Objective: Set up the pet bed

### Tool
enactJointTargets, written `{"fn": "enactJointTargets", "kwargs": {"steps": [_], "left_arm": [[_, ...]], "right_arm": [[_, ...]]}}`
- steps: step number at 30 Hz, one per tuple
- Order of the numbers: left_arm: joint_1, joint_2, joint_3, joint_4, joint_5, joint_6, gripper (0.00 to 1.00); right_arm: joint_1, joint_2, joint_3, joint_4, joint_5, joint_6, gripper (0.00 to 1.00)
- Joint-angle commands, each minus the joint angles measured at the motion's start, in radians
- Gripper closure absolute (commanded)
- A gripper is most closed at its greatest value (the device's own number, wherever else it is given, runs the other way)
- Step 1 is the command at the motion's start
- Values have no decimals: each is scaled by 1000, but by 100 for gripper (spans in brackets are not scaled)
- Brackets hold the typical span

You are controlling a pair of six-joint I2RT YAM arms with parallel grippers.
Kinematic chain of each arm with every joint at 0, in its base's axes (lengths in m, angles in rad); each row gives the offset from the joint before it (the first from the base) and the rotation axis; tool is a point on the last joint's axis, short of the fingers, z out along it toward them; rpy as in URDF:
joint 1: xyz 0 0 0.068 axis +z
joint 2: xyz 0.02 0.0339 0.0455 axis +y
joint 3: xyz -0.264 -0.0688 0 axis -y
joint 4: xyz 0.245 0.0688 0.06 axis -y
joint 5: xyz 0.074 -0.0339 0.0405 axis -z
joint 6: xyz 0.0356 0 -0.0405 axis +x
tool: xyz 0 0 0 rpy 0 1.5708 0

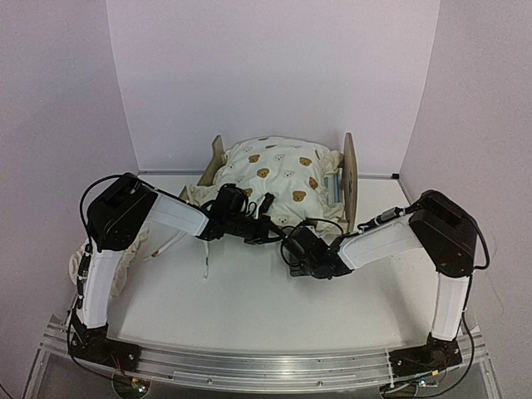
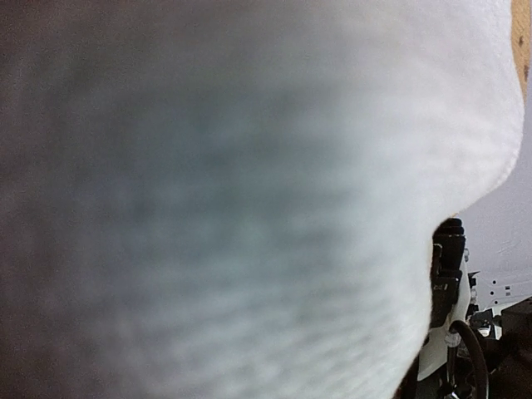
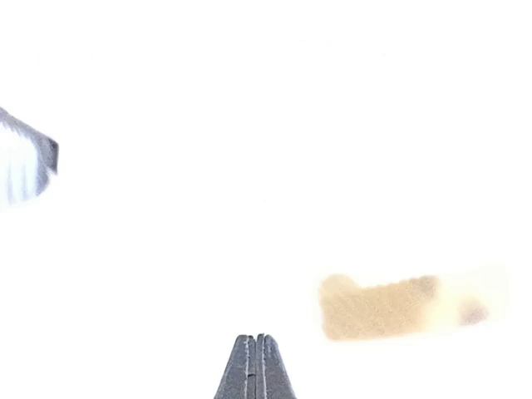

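We see the left arm (image 1: pixel 108 249) rise from its base, elbow high, forearm reaching toward three o'clock. The left fingers (image 1: pixel 264 224) are pressed together at the near edge of the quilt (image 1: pixel 278 170); we cannot tell whether they pinch cloth. The pet bed (image 1: pixel 349 174) sits at twelve o'clock on the surface (image 1: pixel 249 307), under that quilt. The right fingers (image 3: pixel 248 370) are pressed together, and the right arm (image 1: pixel 391 237) reaches toward nine o'clock.

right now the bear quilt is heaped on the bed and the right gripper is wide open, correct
Not quite. The bear quilt is heaped on the bed, but the right gripper is shut, not wide open. The right wrist view shows its fingers pressed together.
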State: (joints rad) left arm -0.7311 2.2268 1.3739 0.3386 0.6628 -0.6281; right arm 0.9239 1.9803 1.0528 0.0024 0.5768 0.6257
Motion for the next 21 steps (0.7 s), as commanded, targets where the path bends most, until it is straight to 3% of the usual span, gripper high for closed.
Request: {"fn": "enactJointTargets", "kwargs": {"steps": [1, 6, 21], "left_arm": [[11, 25, -9, -72, -20, -33, 100], [10, 24, -23, -47, -19, -49, 100], [10, 17, -43, -38, -20, -56, 100]], "right_arm": [[-22, -98, -102, -82, -91, -4, 100], [-55, -176, -191, -50, -217, 10, 100], [-87, -340, -285, -50, -290, -13, 100]]}}
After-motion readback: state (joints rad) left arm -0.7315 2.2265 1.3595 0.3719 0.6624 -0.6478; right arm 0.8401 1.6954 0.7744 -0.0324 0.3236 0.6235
